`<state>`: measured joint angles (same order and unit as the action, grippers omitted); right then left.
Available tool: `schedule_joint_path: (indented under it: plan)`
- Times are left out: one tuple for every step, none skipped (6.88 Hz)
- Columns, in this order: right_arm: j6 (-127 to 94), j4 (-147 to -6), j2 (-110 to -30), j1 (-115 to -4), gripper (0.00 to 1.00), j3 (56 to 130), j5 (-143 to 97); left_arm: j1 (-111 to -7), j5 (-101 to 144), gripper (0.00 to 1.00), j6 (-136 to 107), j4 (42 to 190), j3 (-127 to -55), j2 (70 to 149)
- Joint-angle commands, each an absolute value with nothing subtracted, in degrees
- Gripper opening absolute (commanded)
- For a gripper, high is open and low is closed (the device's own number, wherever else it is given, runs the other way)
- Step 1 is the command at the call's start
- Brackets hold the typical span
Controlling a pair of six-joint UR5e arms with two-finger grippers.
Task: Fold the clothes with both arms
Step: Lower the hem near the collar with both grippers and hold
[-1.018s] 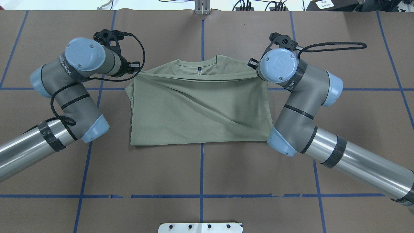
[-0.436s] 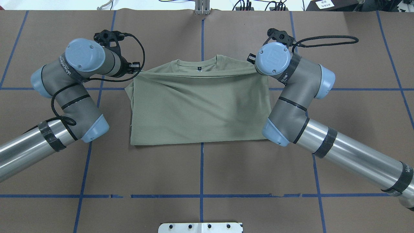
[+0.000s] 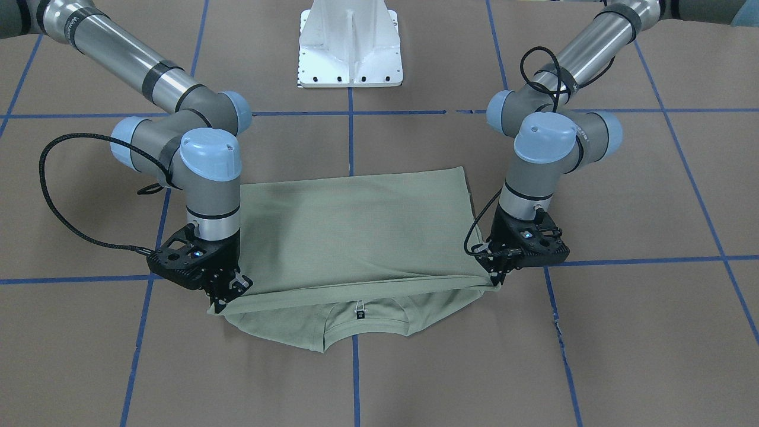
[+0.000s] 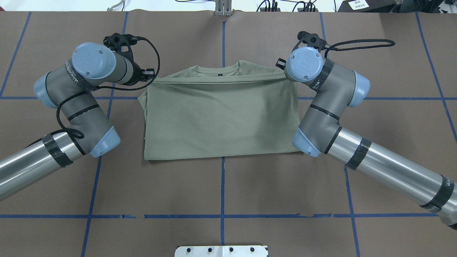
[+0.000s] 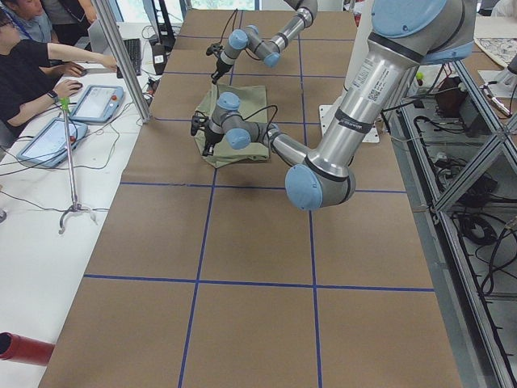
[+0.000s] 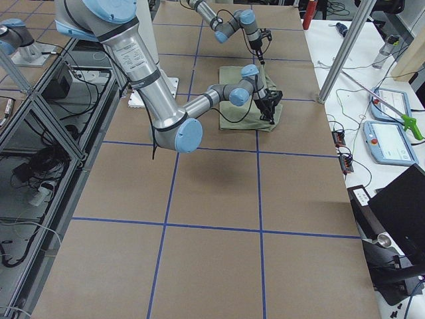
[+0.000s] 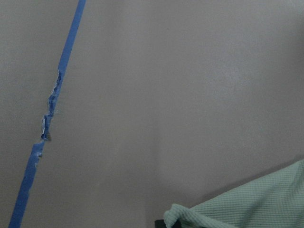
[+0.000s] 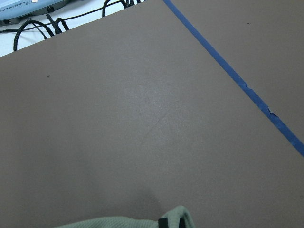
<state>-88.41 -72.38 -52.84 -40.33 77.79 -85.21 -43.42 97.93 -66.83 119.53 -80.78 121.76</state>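
A sage-green shirt (image 3: 356,231) lies folded at the middle of the brown paper-covered surface (image 3: 622,344), in front of the robot's white base (image 3: 350,44), as two arms bend over it from either side. The left tool (image 3: 497,277) is clenched on one end of the shirt's doubled-over edge and the right tool (image 3: 224,301) on the other end. Both point down at the cloth. Between them the edge runs in a nearly straight line across the shirt's width. It stops just short of the round collar (image 3: 364,329), which shows beyond it on the side away from the robot, with a small black label (image 3: 359,315) at its middle. The folded upper layer lies smooth and mostly flat, with only faint creases. Its near edge is roughly parallel to the blue tape (image 3: 352,142) that marks the surface in a grid. In each wrist view a bunched tip of green knit sits at the bottom of the frame against a black finger, with bare brown paper and a strip of tape beyond. The left arm (image 4: 76,103) and the right arm (image 4: 332,100) are each elbowed outward, clear of the cloth, with black cables looping from their wrists. At the far side of the surface, seated people (image 5: 32,73) reach toward tablets (image 5: 97,101) on a white bench.
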Motion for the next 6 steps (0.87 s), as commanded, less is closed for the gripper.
schedule_joint_path:
  plan:
    - [-84.93, -72.42, -51.69, -40.43, 1.0, 78.48, -85.69, -43.68, 98.08, 1.0, -59.04, 119.27, -81.99, 121.38]
    - [-80.64, -72.51, -51.68, -41.3, 1.0, 79.7, -91.44, -43.77, 98.52, 1.0, -57.58, 119.09, -86.79, 119.46]
    - [-75.11, -72.42, -52.64, -41.83, 1.0, 81.72, -94.45, -43.16, 98.7, 1.0, -57.83, 119.44, -93.54, 114.57]
    - [-74.36, -72.25, -54.21, -41.75, 1.0, 83.57, -94.48, -42.02, 100.96, 1.0, -60.09, 119.62, -99.26, 109.56]
    - [-74.36, -72.42, -54.84, -41.75, 1.0, 85.06, -94.4, -36.79, 100.46, 1.0, -65.77, 120.4, -104.1, 105.25]
    - [-74.36, -72.42, -55.02, -41.66, 1.0, 85.34, -94.31, -32.65, 98.28, 1.0, -71.05, 124.33, -104.93, 102.33]
